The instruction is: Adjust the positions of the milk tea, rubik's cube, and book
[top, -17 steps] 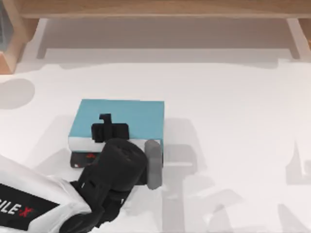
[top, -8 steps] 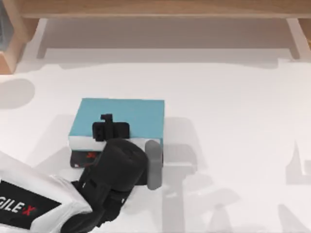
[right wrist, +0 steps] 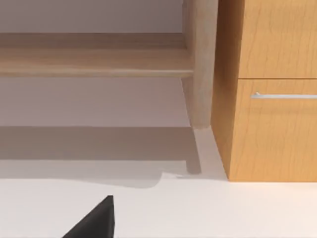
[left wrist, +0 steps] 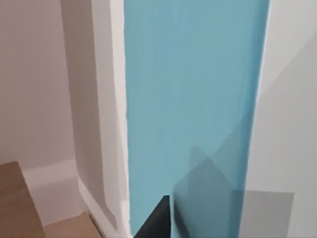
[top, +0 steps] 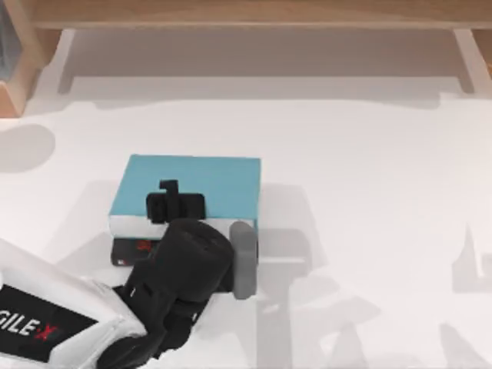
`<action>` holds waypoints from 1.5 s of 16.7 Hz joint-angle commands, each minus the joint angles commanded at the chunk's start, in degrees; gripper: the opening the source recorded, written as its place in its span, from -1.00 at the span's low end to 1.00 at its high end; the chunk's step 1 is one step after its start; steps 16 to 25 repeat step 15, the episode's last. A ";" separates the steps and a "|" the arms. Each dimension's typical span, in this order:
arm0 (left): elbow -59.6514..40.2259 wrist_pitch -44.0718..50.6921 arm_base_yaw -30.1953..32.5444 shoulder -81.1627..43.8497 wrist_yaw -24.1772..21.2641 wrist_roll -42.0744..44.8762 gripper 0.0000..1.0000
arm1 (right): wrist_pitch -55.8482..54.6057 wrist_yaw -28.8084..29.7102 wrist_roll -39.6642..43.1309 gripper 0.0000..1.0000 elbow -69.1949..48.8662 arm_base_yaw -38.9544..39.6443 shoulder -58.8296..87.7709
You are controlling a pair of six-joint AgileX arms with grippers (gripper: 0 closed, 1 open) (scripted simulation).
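Left gripper (top: 175, 201) sits over the near edge of the light-blue book (top: 207, 184), can't tell if its fingers are open or clamped. Book's around 8 o'clock on the table (top: 369, 200), stacked on a thinner black book (top: 131, 250) with red lettering.

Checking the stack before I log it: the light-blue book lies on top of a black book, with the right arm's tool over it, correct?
Not quite: the top view shows the left tool over the light-blue book. That book does lie on the black book.
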State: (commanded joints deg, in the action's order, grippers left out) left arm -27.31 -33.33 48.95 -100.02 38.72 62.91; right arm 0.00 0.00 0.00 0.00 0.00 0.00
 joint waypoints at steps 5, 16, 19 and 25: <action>0.00 0.00 0.00 0.00 0.00 0.00 0.36 | 0.00 0.00 0.00 1.00 0.00 0.00 0.00; 0.00 0.00 0.00 0.00 0.00 0.00 1.00 | 0.00 0.00 0.00 1.00 0.00 0.00 0.00; 0.00 0.00 0.00 0.00 0.00 0.00 1.00 | 0.00 0.00 0.00 1.00 0.00 0.00 0.00; 0.00 0.00 0.00 0.00 0.00 0.00 1.00 | 0.00 0.00 0.00 1.00 0.00 0.00 0.00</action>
